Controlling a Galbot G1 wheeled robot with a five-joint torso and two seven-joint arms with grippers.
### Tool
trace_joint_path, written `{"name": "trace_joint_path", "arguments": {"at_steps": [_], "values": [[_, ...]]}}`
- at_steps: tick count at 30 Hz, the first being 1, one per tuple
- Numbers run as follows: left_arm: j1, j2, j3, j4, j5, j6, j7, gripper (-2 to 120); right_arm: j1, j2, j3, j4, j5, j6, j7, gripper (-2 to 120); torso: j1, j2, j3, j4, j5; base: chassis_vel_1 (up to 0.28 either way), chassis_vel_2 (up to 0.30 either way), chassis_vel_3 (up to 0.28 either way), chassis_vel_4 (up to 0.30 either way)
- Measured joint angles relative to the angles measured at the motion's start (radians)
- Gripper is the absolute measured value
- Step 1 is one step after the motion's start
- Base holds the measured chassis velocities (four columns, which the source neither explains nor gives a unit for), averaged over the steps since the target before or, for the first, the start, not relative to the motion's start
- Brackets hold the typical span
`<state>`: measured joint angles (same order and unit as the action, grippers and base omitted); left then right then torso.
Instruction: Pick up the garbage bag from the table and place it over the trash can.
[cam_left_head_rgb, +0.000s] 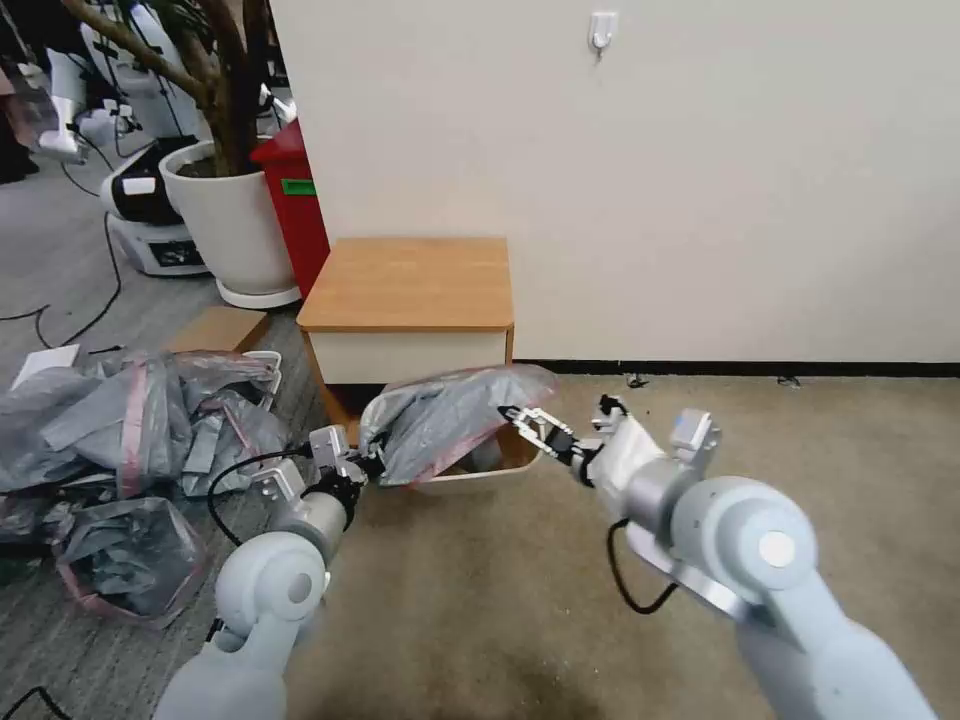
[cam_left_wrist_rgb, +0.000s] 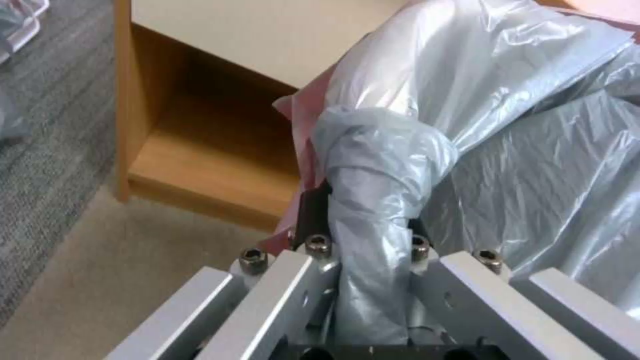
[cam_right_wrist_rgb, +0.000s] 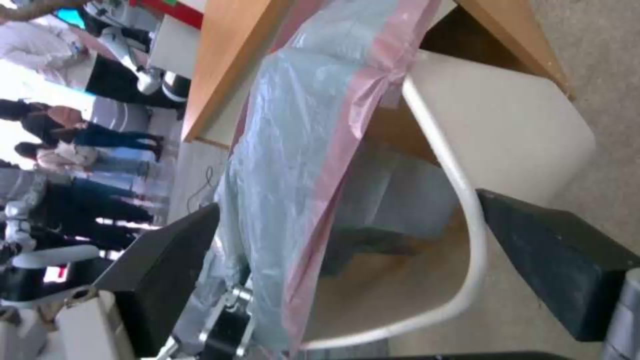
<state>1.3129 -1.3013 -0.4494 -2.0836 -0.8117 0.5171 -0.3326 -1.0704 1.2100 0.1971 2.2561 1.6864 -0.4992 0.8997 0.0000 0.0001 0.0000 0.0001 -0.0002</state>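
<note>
Plastic bunched into a twisted rope fills the left gripper (cam_left_wrist_rgb: 370, 260), which is clenched on one end of the thin translucent grey garbage bag with a pink-red rim band (cam_left_head_rgb: 450, 415). From there the bag stretches toward three o'clock, its long axis running across the mouth of the small beige plastic trash can (cam_left_head_rgb: 480, 478). The right gripper (cam_left_head_rgb: 520, 420) meets the bag's far end with its fingers spread, gripping nothing that I can make out. The bag hangs draped above the can, off the light-brown wooden counter (cam_left_head_rgb: 410, 285) at twelve o'clock behind it. Most of the can's rim is hidden under plastic.
</note>
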Motion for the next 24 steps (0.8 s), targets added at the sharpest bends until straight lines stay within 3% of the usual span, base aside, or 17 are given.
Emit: {"name": "trace_joint_path", "arguments": {"at_steps": [8,18,24], "values": [[-0.011,-0.009,0.011,0.02,0.009,0.0,-0.001,3,0.027,0.023,-0.014,-0.021,-0.006,0.006,0.0,96,0.0,0.0,0.0,0.0,0.0003,0.0,0.0,0.0,0.0],[-0.027,-0.006,0.034,0.05,0.02,0.006,0.003,3,0.034,-0.04,0.01,-0.009,-0.009,-0.007,-0.01,95,0.0,0.0,0.0,-0.0002,0.0002,0.0,0.0,0.0,0.0],[-0.023,-0.004,0.036,0.051,0.022,0.009,0.006,3,0.032,-0.081,0.021,-0.007,-0.077,-0.025,-0.023,95,0.0,0.0,0.0,-0.0003,0.0004,0.0,0.0,0.0,0.0]]}}
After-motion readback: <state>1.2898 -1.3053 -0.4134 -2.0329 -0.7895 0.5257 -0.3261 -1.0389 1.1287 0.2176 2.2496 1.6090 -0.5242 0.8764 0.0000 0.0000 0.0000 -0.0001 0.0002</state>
